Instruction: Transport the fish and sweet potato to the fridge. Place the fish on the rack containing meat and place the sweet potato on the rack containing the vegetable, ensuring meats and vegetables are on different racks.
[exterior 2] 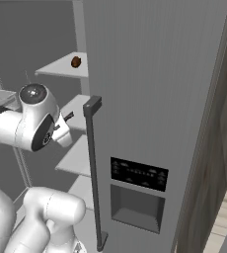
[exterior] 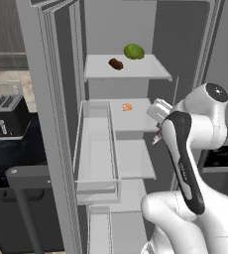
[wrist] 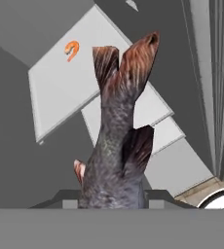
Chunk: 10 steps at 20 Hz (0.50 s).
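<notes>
The gripper (wrist: 112, 197) is closed tight on the fish (wrist: 116, 146). In the hand view the fish sticks straight out from the gripper, with its forked tail pointing away, toward the shelves. Its long body runs the same way the gripper points.

The fridge (exterior: 51, 124) stands open in front of the robot. The gripper is just outside the shelves, at about the height of the second shelf from the top. The meat (exterior: 127, 106) lies on that second shelf (exterior: 136, 121), toward the back. It is a small orange thing. In the hand view the meat (wrist: 71, 50) shows up ahead of the fish tail and off to one side, with bare shelf between them. So the fish probably has to go forward and a bit across to land on the same shelf as the meat.

The rack containing the vegetable (exterior: 150, 73) is one shelf higher. The green vegetable (exterior: 134, 51) sits on it near the back. The sweet potato (exterior: 115, 64) lies just beside it on the same shelf, a little nearer the front. So that part of the job looks done.

The lower shelves look bare. A clear bin (exterior: 95, 149) on the open door also looks bare.
</notes>
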### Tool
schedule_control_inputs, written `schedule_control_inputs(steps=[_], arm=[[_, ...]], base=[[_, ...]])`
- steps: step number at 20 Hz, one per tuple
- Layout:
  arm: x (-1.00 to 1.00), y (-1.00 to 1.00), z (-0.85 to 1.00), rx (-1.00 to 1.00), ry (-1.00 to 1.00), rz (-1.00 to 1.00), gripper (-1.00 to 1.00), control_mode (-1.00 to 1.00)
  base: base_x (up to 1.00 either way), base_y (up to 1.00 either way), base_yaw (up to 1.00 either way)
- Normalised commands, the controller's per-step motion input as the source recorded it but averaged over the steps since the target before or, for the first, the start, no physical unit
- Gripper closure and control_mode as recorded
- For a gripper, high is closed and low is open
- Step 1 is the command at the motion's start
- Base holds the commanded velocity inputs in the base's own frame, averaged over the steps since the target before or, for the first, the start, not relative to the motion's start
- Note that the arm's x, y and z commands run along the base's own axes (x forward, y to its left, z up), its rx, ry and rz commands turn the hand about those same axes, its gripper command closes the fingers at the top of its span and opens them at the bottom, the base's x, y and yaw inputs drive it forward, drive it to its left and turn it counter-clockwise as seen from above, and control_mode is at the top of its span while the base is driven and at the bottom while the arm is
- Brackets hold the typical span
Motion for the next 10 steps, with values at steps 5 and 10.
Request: schedule_control_inputs(steps=[5,10], arm=[[0.62,0.0,-0.03,-0.01,0.0,0.0,1.0,-1.0],[0.56,-0.03,-0.19,0.0,0.0,0.0,1.0,-1.0]], base=[[0.0,0.0,0.0],[0.0,0.0,0.0]])
